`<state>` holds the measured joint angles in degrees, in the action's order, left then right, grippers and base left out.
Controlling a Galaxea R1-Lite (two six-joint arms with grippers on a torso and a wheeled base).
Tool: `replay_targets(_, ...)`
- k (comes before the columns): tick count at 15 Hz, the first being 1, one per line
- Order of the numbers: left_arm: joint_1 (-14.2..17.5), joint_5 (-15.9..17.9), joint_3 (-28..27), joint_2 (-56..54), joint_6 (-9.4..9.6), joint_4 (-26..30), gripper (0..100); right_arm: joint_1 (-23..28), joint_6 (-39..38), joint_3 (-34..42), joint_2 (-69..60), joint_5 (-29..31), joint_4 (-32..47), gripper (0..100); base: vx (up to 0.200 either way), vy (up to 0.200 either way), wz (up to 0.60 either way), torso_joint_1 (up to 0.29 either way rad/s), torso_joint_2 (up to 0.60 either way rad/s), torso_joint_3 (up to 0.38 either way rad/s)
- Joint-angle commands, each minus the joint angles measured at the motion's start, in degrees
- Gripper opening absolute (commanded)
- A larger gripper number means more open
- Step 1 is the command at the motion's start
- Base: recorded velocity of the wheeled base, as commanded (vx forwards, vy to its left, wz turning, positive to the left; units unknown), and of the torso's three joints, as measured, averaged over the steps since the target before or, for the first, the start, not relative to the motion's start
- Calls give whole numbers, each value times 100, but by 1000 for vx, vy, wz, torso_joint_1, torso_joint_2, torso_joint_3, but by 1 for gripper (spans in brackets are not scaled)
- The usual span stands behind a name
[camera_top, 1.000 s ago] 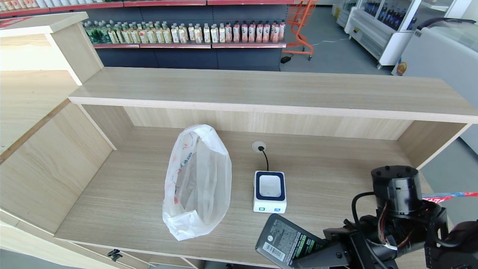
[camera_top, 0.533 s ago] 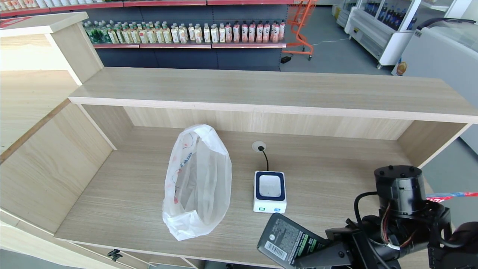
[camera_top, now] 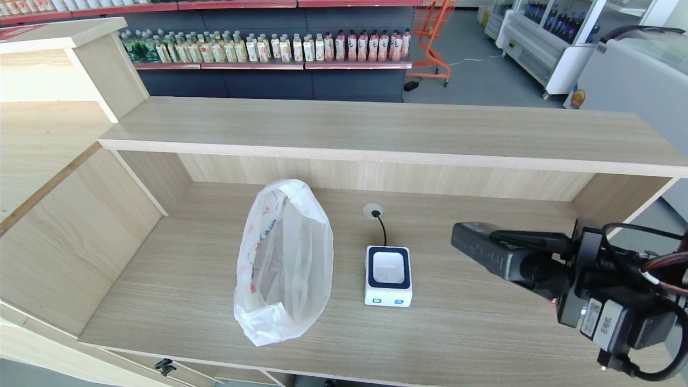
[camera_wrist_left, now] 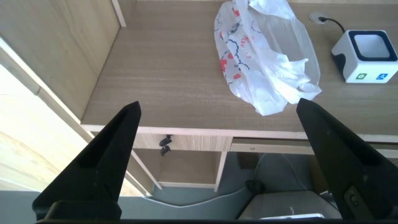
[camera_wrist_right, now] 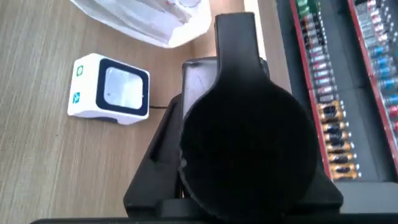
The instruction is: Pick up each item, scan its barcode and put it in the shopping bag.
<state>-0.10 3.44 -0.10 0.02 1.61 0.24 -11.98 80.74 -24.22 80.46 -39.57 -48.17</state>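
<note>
The right hand is clamped on a dark flat pack, one finger along its top and one beneath. It holds the pack over the surface, to the right of the scanner and well apart from it.

A second ago the pack was at the near edge of the surface, just near-right of the scanner, with its white barcode label facing up toward the head camera. Since then the arm has swung it farther from the near edge and turned the wrist over. The pack now shows a narrow dark side, and the label can no longer be seen from above. Half a second ago it had hardly shifted, so most of the move is recent.

The scanner sits where it was, window up, with its black cable running to the grommet behind it. The white shopping bag lies to its left with its mouth open upward, unchanged.

The left hand hangs spread wide with nothing in it, off the near left edge of the surface. The bag and scanner lie beyond it.

A shelf of bottles lines the far wall.
</note>
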Motion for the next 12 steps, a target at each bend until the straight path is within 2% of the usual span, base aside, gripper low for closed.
replay_targets(1,1,-1,1,-2,-3,2,100,1049,-1851,-135,-355,1074,79,0,0,0,0,0,0,0)
replay_targets(2,1,-10,1,-2,-3,2,100,987,-3222,-153,-188,1892,378,0,0,0,0,0,0,0)
replay_targets(3,1,-1,1,-2,-3,2,100,583,-4505,-434,-4,2647,774,0,0,0,0,0,0,0)
replay_targets(4,1,-1,1,-2,-3,2,100,135,-5780,-874,365,2911,1222,0,0,0,0,0,0,0)
replay_targets(5,1,-1,1,-2,-3,2,100,-234,-7160,-1392,620,2894,1608,0,0,0,0,0,0,0)
replay_targets(8,1,-1,1,-2,-3,2,100,-1175,-9471,-2385,1385,2885,2391,0,0,0,0,0,0,0)
replay_targets(9,1,-1,1,-2,-3,2,100,-1412,-10025,-2535,1622,2885,2408,0,0,0,0,0,0,0)
replay_targets(10,1,-1,1,-2,-3,2,100,-1588,-10526,-2711,1912,2876,2417,0,0,0,0,0,0,0)
replay_targets(12,1,-1,1,-2,6,2,100,-1720,-10728,-2895,2475,2885,2417,0,0,0,0,0,0,0)
